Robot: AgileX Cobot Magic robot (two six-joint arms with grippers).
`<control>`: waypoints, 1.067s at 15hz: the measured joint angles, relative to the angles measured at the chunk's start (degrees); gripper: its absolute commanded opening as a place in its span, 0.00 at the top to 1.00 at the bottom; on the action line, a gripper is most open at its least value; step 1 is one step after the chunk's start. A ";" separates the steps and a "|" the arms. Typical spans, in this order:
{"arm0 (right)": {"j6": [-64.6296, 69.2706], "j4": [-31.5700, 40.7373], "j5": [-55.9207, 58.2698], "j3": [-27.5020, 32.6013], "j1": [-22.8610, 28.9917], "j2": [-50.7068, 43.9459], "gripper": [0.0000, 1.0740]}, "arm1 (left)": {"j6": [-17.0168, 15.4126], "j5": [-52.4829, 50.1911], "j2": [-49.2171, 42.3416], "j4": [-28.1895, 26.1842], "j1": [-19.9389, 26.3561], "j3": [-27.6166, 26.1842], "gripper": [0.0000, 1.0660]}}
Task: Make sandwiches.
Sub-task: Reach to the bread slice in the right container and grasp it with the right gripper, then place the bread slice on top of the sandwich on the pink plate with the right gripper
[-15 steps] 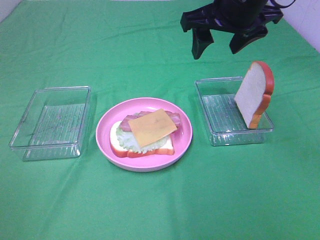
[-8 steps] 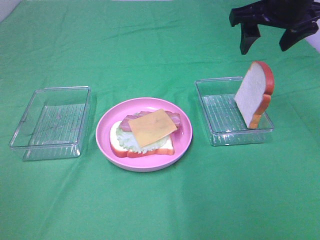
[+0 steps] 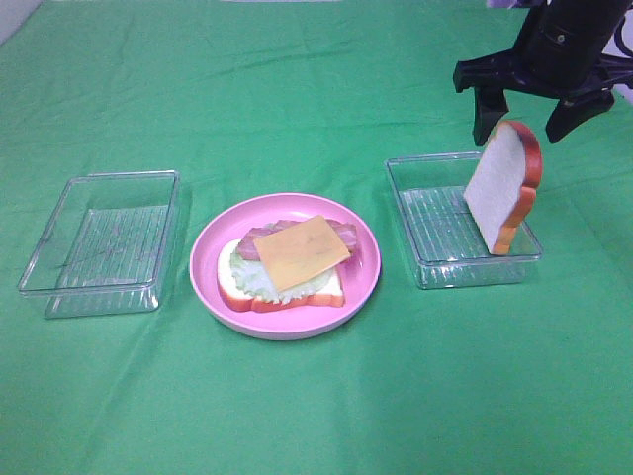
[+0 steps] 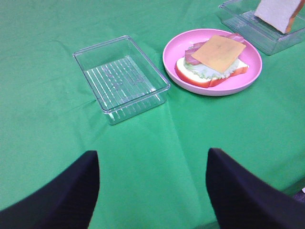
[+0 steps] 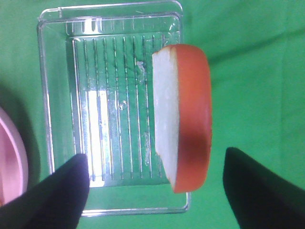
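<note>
An open sandwich [image 3: 297, 259] lies on the pink plate [image 3: 211, 282]: a bread slice, lettuce, meat strips and a yellow cheese square [image 4: 218, 47] on top. A second bread slice [image 3: 502, 193] stands on edge, leaning in the right clear tray [image 3: 427, 223]. My right gripper [image 3: 518, 137] hovers open just above this slice, one finger on each side and not touching it. The right wrist view looks straight down on the slice [image 5: 183, 114] between the fingers of the right gripper [image 5: 155, 191]. My left gripper [image 4: 152, 191] is open over bare cloth, well short of the plate [image 4: 169, 55].
An empty clear tray [image 3: 99, 242] sits left of the plate, also seen in the left wrist view as the near tray [image 4: 121, 76]. A green cloth [image 3: 316, 416] covers the whole table, with wrinkles in it.
My right gripper has swung to the right and come down, from behind the tray's left side to just above the standing bread slice. Nothing else has moved.
</note>
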 measured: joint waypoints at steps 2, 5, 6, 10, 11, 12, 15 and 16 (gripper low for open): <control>0.00 0.06 -0.46 0.00 0.00 2.12 0.34 | 0.00 0.00 0.00 0.00 0.00 0.00 0.41; 0.00 -0.29 -0.57 0.00 0.00 3.55 0.57 | 0.00 0.00 0.00 0.00 0.00 0.00 0.41; 0.00 -0.29 -0.57 0.00 0.00 3.55 0.68 | 0.00 0.00 0.00 0.00 0.00 0.00 0.41; 0.00 -0.63 -0.57 0.00 0.00 3.55 1.00 | 0.00 0.00 0.00 0.00 0.00 0.00 0.41; 0.00 -0.74 -0.57 0.00 0.00 3.55 1.00 | 0.00 0.00 0.00 0.00 0.00 0.00 0.41; 0.00 -0.80 -0.57 0.00 0.00 3.55 1.00 | 0.00 0.00 0.00 0.00 0.00 0.00 0.41; 0.00 0.06 -0.52 0.00 0.00 3.09 1.00 | 0.00 0.00 0.00 0.00 0.00 0.00 0.41; 0.00 0.46 -0.52 0.00 0.00 2.69 1.00 | 0.00 0.00 0.00 0.00 0.00 0.00 0.41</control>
